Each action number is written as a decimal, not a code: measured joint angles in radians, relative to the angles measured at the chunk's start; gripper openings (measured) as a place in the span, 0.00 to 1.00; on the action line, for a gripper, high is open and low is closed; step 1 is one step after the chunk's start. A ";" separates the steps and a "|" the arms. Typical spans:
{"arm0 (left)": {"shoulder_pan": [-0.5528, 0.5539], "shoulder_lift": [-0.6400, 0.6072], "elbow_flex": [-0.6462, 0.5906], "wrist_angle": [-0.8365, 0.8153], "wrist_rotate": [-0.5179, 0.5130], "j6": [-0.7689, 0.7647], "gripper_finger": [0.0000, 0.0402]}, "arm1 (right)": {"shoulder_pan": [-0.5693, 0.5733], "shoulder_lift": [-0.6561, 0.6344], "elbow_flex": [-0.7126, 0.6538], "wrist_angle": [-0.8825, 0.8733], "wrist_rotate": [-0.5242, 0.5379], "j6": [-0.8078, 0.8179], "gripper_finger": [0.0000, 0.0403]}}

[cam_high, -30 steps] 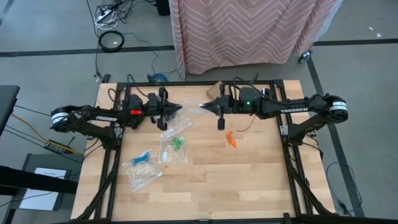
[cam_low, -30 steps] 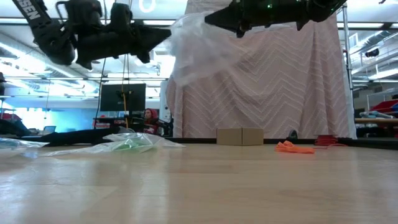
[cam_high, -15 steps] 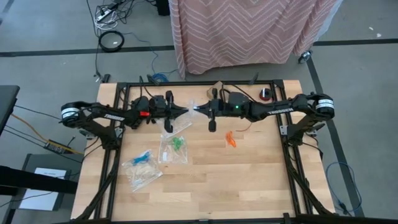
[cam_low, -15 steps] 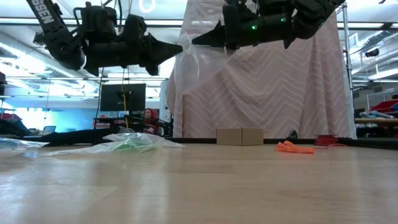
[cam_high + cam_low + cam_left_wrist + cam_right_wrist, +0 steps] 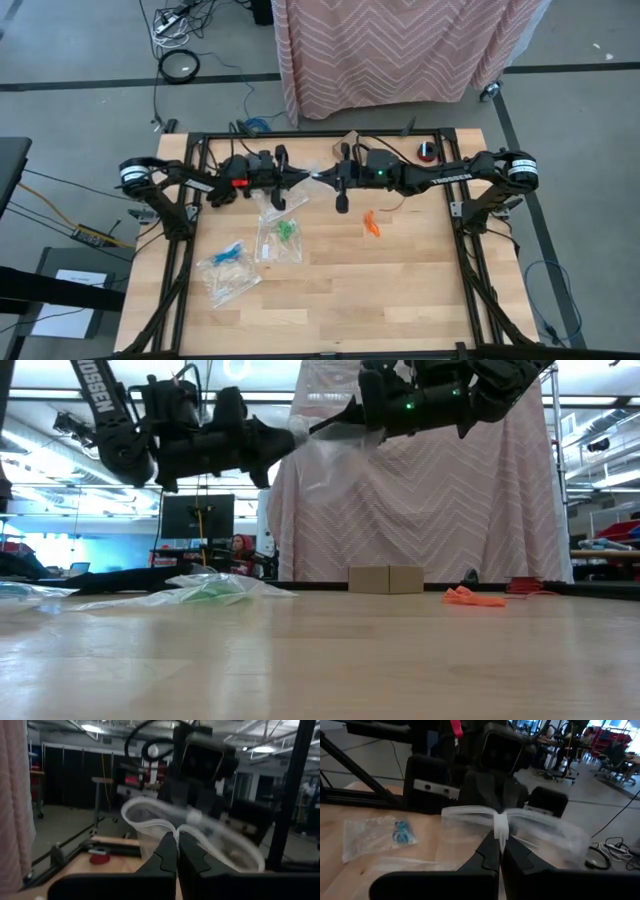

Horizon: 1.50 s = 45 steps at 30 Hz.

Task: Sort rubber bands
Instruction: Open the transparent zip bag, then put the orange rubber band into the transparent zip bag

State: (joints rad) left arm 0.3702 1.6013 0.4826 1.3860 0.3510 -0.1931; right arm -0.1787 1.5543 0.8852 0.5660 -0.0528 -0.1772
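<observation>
Advancing left end effector [image 5: 297, 176] has met bag [image 5: 325, 455].

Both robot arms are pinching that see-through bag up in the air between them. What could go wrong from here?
The left gripper and right gripper both hold the clear bag by its thin top edge, jaws shut. If they pull unevenly, the film could slip free or tear. The bag hangs well above the table, so a drop might land on the bag of green bands. The orange bands lie loose and might be brushed aside.
</observation>
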 joint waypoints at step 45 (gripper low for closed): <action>0.121 0.021 0.001 -0.152 -0.034 -0.186 0.01 | 0.016 -0.055 0.001 -0.772 0.163 0.291 0.50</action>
State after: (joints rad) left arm 0.4908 1.6218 0.4835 1.2336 0.3172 -0.3786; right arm -0.1625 1.4996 0.8860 -0.2056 0.1101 0.1139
